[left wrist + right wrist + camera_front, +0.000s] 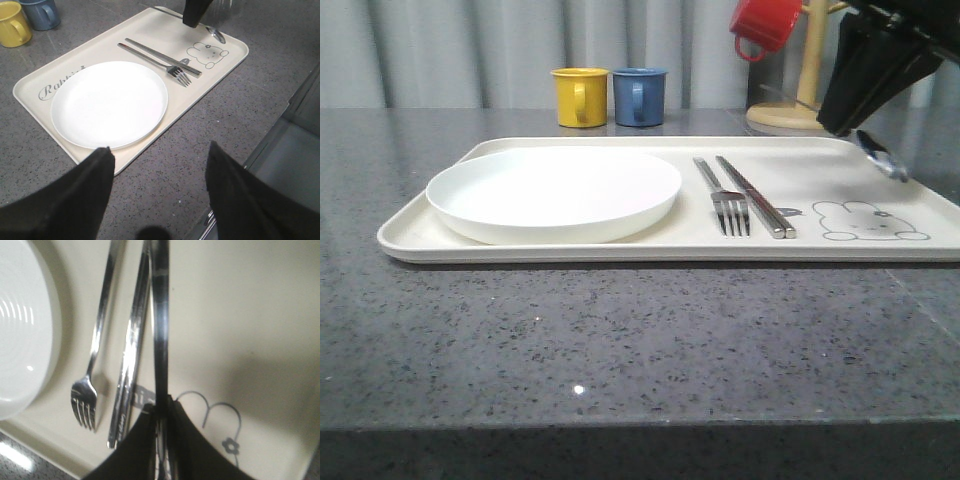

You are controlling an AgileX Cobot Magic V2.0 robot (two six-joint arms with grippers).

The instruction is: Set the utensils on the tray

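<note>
The cream tray (420,235) lies in the middle of the table, with a fork (725,200) and a pair of chopsticks (755,195) side by side on it, left of the rabbit drawing (868,222). My right gripper (840,125) hangs over the tray's far right part, shut on the handle of a spoon (882,158) whose bowl tilts down just above the tray. The right wrist view has the gripper (162,407) pinching the spoon handle (161,340) beside the chopsticks (130,365) and fork (95,365). My left gripper (159,152) is open and holds nothing, above bare table near the tray's (30,85) edge.
A round white plate (554,190) takes up the tray's left half. Behind the tray stand a yellow mug (580,97) and a blue mug (639,96). A wooden mug tree (800,90) with a red mug (765,25) is at the back right.
</note>
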